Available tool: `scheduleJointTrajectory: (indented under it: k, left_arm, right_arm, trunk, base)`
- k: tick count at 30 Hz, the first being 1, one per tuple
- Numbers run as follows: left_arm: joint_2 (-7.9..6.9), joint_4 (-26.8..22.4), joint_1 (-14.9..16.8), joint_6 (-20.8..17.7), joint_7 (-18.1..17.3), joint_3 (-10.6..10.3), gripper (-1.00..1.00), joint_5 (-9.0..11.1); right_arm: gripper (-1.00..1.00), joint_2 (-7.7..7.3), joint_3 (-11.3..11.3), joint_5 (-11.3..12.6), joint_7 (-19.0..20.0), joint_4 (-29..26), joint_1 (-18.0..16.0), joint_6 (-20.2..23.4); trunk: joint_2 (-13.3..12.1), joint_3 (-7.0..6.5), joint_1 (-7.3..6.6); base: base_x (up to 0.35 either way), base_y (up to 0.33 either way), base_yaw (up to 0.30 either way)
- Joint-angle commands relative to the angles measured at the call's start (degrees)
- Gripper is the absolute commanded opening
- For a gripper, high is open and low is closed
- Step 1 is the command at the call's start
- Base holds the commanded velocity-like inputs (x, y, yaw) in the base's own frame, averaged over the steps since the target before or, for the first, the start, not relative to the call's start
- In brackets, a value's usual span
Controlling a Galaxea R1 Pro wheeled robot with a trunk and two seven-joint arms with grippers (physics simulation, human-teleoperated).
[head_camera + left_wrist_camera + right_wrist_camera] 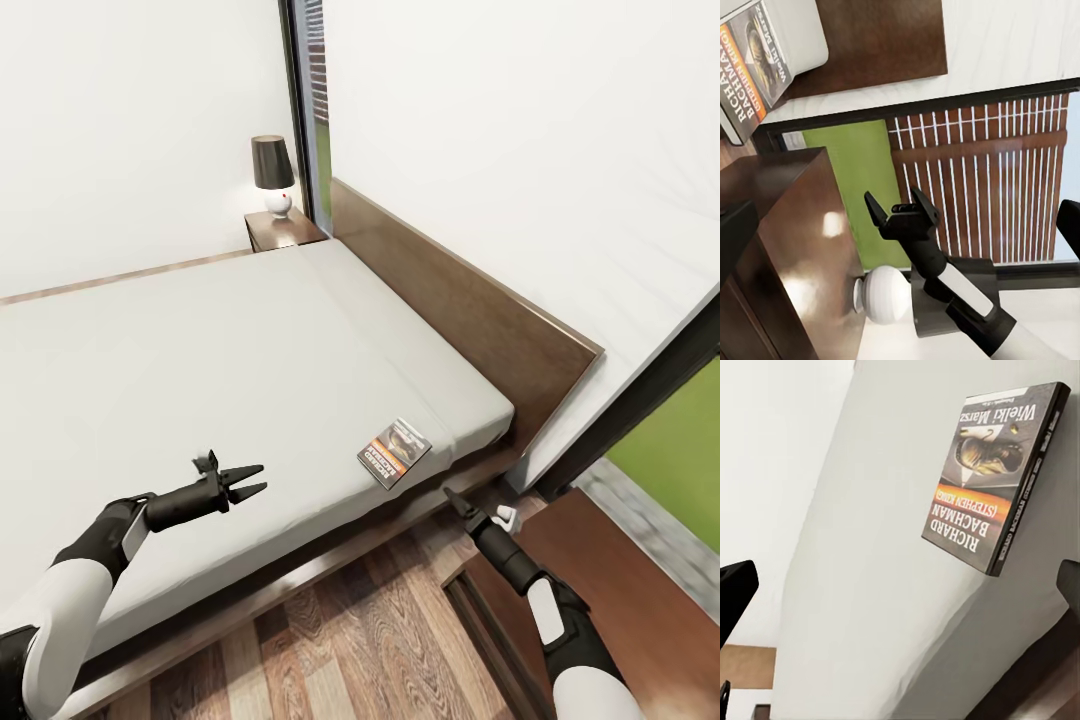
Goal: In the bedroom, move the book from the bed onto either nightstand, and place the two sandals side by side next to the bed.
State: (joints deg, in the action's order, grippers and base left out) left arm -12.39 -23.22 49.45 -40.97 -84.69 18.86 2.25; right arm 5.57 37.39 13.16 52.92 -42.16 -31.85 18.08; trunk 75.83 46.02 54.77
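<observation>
The book [394, 452] lies flat on the off-white mattress of the bed [200, 350], at its near corner by the headboard. Its cover [994, 484] reads "Richard Bachman" over an orange band. My right gripper [452, 498] hovers open just off the bed's edge, a short way from the book and pointing at it; its spread fingers [924, 206] hold nothing. My left gripper [250, 480] is open above the mattress near the bed's front side, well to the left of the book. One nightstand [285, 230] stands at the far side, another [620, 580] under my right arm. The sandals are out of view.
A lamp [272, 172] with a dark shade stands on the far nightstand. The brown headboard [450, 300] runs along the white wall. A dark-framed window [680, 420] showing grass is at right. Wood-plank floor [340, 640] lies between me and the bed.
</observation>
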Motion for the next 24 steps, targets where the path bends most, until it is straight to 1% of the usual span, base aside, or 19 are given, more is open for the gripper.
scheduleJointTrajectory:
  k: [1, 9, 18, 24]
  left_arm:
    - [0.00, 0.0, 0.0, -0.6, -0.2, 0.1, 1.00, 0.0]
    - [0.00, 0.0, 0.0, -0.6, -0.2, 0.1, 1.00, 0.0]
    - [0.00, 0.0, 0.0, -0.6, -0.2, 0.1, 1.00, 0.0]
    - [0.00, 0.0, 0.0, -0.6, -0.2, 0.1, 1.00, 0.0]
  right_arm:
    - [1.00, 0.11, 0.2, 0.2, 0.1, 0.0, -0.1, 0.4]
    - [1.00, 0.31, 0.1, 0.2, 0.0, 0.0, -0.1, -0.1]
    - [1.00, 0.32, 0.2, 0.2, 0.0, 0.0, -0.1, -0.2]
    - [1.00, 0.32, 0.2, 0.2, 0.0, 0.0, -0.1, -0.2]
  trunk:
    - [0.0, 0.04, 0.00]
    - [0.0, 0.04, 0.00]
    - [0.0, 0.04, 0.00]
    - [0.0, 0.04, 0.00]
  base:
    - [0.022, 0.006, 0.000]
    - [0.116, 0.063, 0.000]
    - [0.011, 0.006, 0.000]
    - [0.000, 0.108, 0.000]
